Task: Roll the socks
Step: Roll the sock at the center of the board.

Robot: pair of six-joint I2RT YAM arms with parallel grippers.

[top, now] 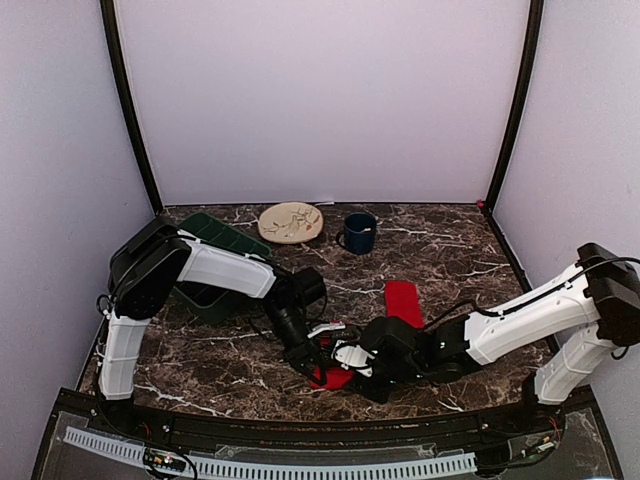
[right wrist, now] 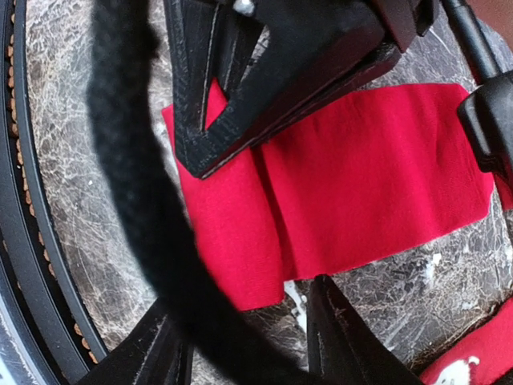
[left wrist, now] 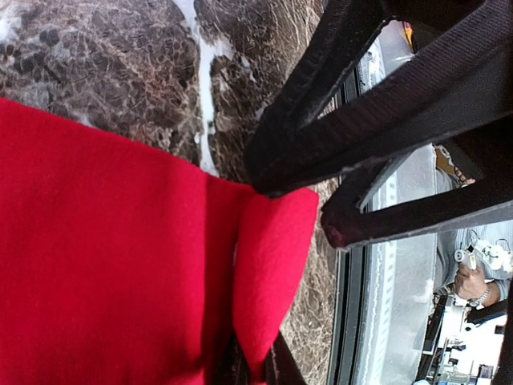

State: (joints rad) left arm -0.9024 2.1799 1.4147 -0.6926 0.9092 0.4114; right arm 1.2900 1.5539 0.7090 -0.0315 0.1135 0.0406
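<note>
One red sock (top: 332,379) lies flat near the table's front edge, between both grippers. My left gripper (top: 312,362) is shut on a folded-over flap (left wrist: 272,257) at the sock's end, its jaws (left wrist: 256,373) pinching the fold from below. In the right wrist view the same sock (right wrist: 369,184) spreads across the marble, with the left gripper's fingers (right wrist: 240,96) on its folded edge. My right gripper (right wrist: 252,345) stands open at that edge, which lies between its fingertips. The second red sock (top: 403,300) lies flat further back; its white-patterned end (right wrist: 473,365) shows at the corner.
A dark green bin (top: 215,262) sits at the back left, behind the left arm. A beige plate (top: 290,222) and a dark blue mug (top: 359,232) stand along the back. A black cable (right wrist: 128,176) loops across the right wrist view. The table's front rail (left wrist: 349,321) is close by.
</note>
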